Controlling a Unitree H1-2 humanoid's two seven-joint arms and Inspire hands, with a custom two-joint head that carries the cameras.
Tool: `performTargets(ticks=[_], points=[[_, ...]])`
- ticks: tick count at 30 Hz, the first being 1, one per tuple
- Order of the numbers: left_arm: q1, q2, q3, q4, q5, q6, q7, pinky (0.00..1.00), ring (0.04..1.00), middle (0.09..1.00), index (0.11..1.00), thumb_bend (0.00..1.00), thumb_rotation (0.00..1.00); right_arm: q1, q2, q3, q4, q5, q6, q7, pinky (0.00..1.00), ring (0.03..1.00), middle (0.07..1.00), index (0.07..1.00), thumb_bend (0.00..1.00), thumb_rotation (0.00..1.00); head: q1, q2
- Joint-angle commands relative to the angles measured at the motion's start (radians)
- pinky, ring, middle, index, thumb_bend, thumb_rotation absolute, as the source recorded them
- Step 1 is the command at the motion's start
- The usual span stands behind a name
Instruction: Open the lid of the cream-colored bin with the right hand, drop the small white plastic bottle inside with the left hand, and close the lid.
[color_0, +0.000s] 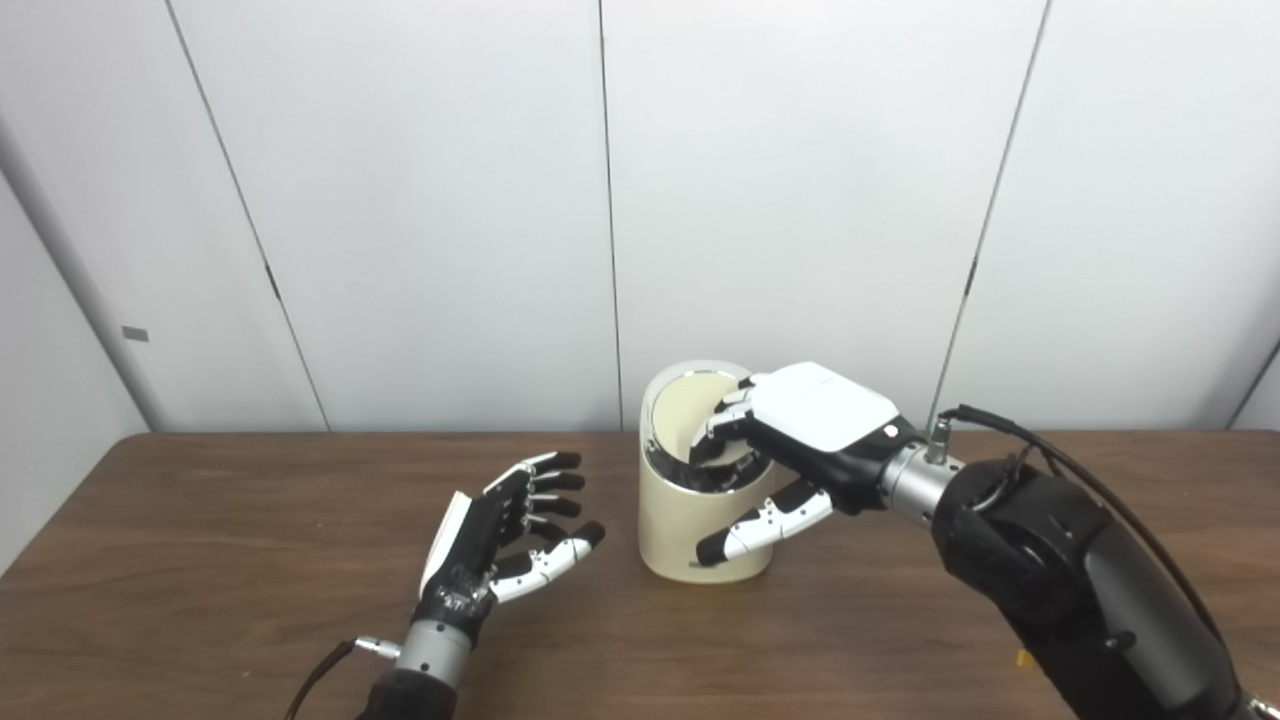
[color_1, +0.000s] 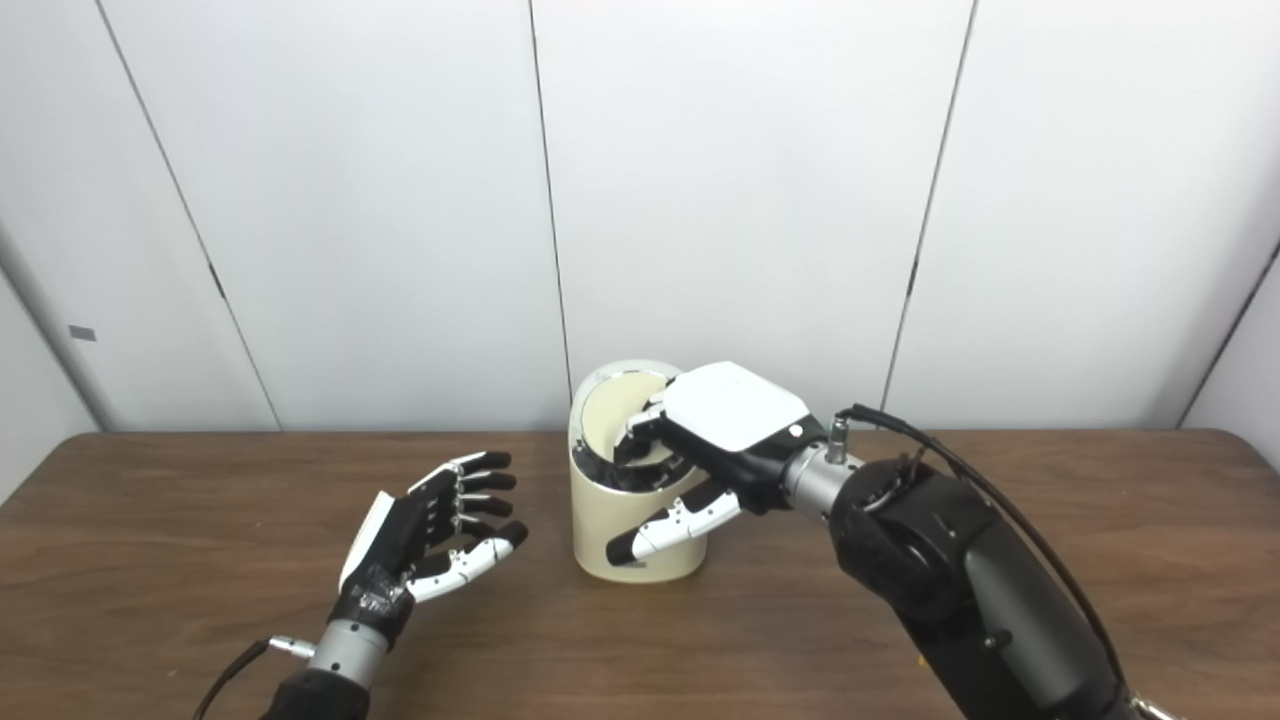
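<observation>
A round cream-colored plastic bin (color_0: 700, 520) stands on the brown wooden table (color_0: 200, 560), near the middle of the frame. The right hand (color_0: 790, 440), black with a white back, reaches in from the lower right and sits on top of the bin. Its fingers (color_0: 725, 420) curl down onto the cream swing lid (color_0: 690, 415), and its thumb (color_0: 765, 530) rests along the front of the bin wall. The lid looks tipped, with a dark gap showing at its lower edge, so the bin seems partly open. I cannot tell if the fingers grip the lid or only press on it.

The left hand (color_0: 510, 535) waits in the lower left of the frame, beside the bin but not touching it. It is partly open with its palm turned toward the bin, and it holds nothing.

The small white plastic bottle does not show anywhere, not on the table and not in the left hand. It may already be inside the bin, but that is hidden.

So the step now looks like the lid work. If the bottle is in, the next move is to let the lid swing flat and lift the right hand away gently, so the bin does not tip.
</observation>
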Motion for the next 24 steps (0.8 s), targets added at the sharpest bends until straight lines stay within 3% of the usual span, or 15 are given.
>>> performTargets(ticks=[1,10,16,18,21,24], points=[[-0.029,0.000,0.008,-0.016,-0.004,-0.021,0.007,0.58,0.679,0.751,0.795,0.61,0.19,-0.018,-0.020,-0.007,0.006,0.004,0.027,0.045,0.94,0.867,0.725,0.717,0.73,0.88,-0.001,-0.001],[-0.036,-0.001,0.002,-0.003,0.007,-0.030,0.010,0.57,0.678,0.750,0.799,0.62,0.22,-0.030,0.012,-0.107,-0.053,0.100,0.063,-0.022,0.93,0.858,0.718,0.703,0.66,0.74,-0.002,-0.008],[-0.036,-0.002,0.002,-0.007,0.013,-0.024,0.014,0.58,0.679,0.751,0.798,0.61,0.20,-0.021,0.024,-0.141,-0.053,0.113,0.052,-0.078,0.94,0.868,0.734,0.714,0.67,0.77,-0.001,-0.009],[-0.036,-0.001,0.002,-0.007,0.015,-0.023,0.014,0.58,0.680,0.752,0.799,0.60,0.19,-0.014,0.028,-0.150,-0.053,0.119,0.050,-0.095,0.90,0.865,0.736,0.716,0.68,0.78,-0.001,-0.008],[-0.036,0.001,0.001,-0.005,0.017,-0.030,0.015,0.58,0.678,0.751,0.799,0.61,0.20,-0.001,0.036,-0.166,-0.047,0.133,0.036,-0.135,0.76,0.836,0.732,0.720,0.68,0.71,-0.001,-0.006],[-0.037,0.000,0.004,-0.007,0.005,-0.026,0.011,0.58,0.678,0.751,0.799,0.61,0.20,0.024,0.041,-0.182,-0.036,0.148,0.022,-0.182,0.73,0.825,0.765,0.761,0.65,0.69,-0.001,-0.006]])
